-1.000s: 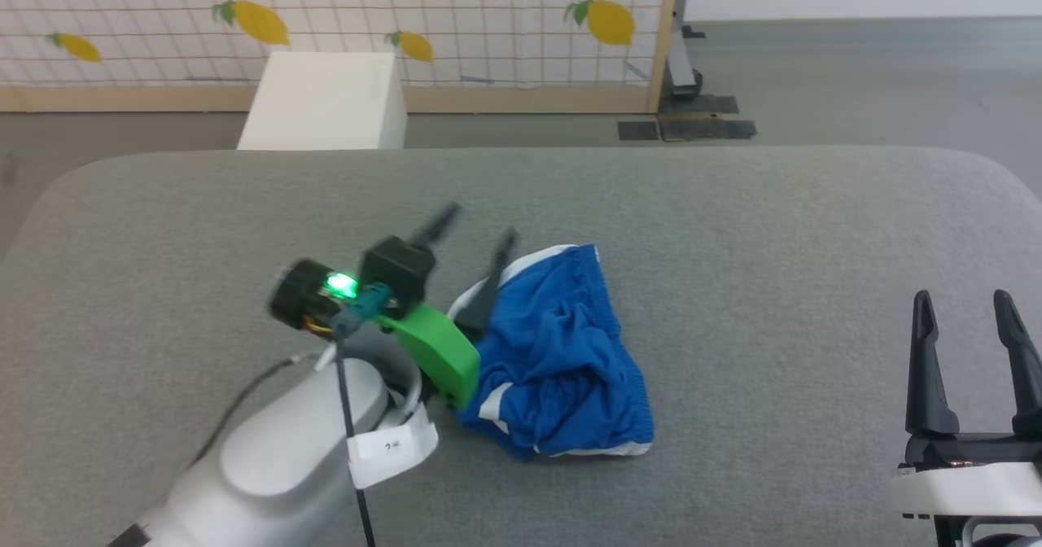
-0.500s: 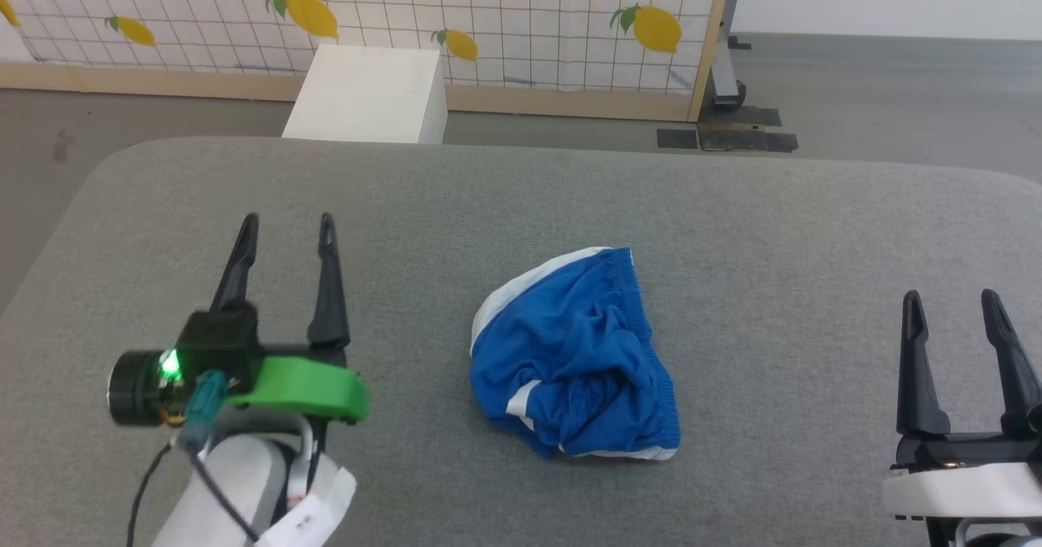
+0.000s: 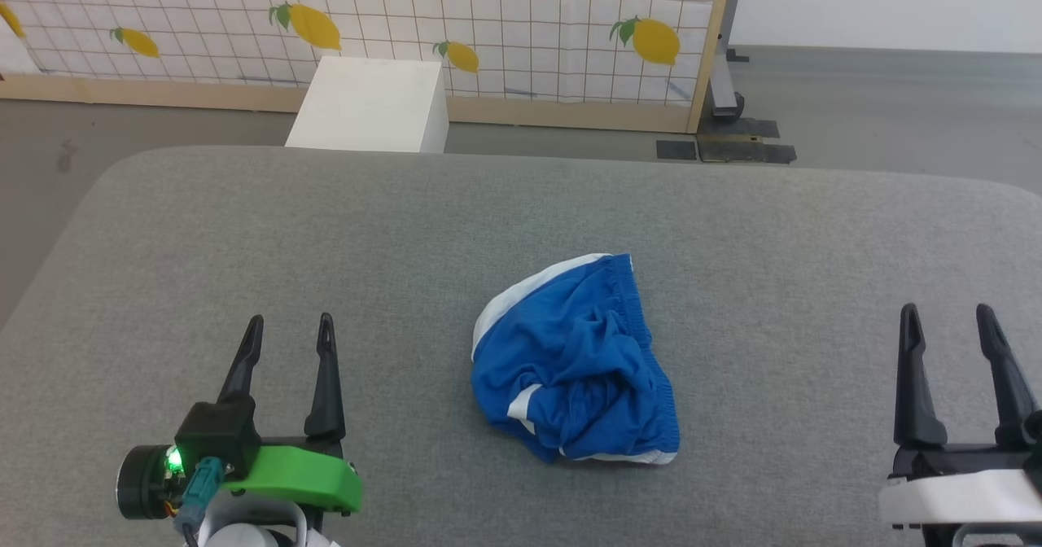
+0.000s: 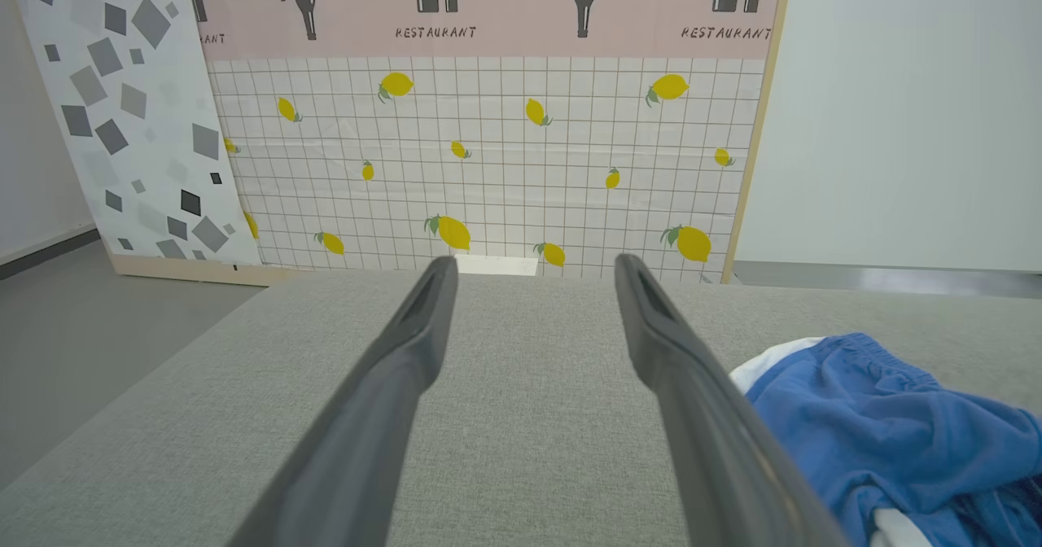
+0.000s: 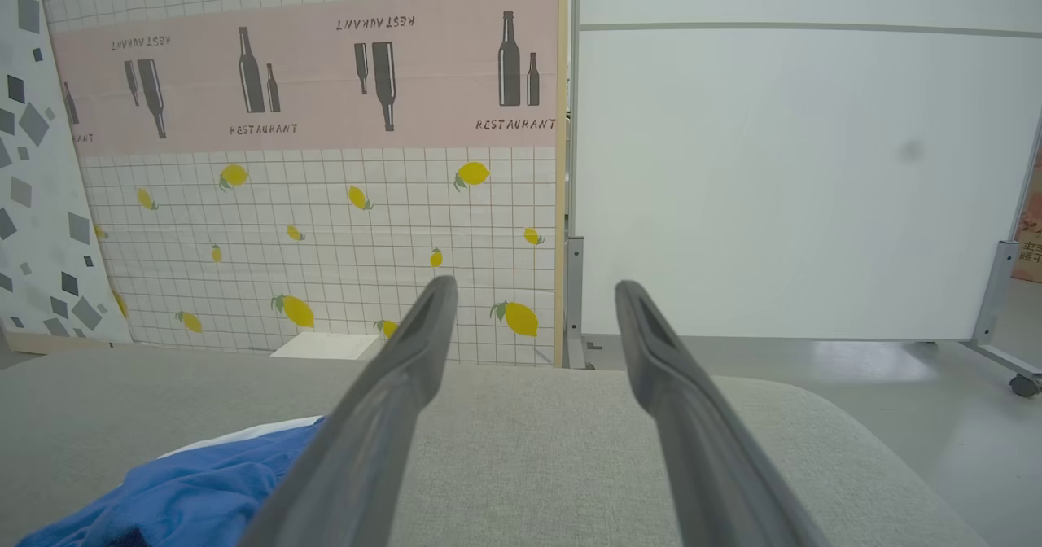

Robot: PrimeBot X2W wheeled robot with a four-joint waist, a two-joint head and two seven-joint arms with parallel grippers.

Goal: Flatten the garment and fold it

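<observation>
At the near left corner of the grey surface (image 3: 407, 221), left fingers (image 3: 326, 376) — spread wide, empty, tips pointing toward the far edge. At the near right corner, right fingers (image 3: 912, 384), likewise parted, gripping nothing. Between the two, around the middle of the surface and a little toward the near edge, the garment (image 3: 570, 360) — a crumpled blue heap with white trim, well apart from both pairs of fingers, touched by neither. Beyond the far edge, on the floor (image 3: 895, 99), a white box (image 3: 370, 103); behind that, a lemon-print panel (image 3: 488, 10).
</observation>
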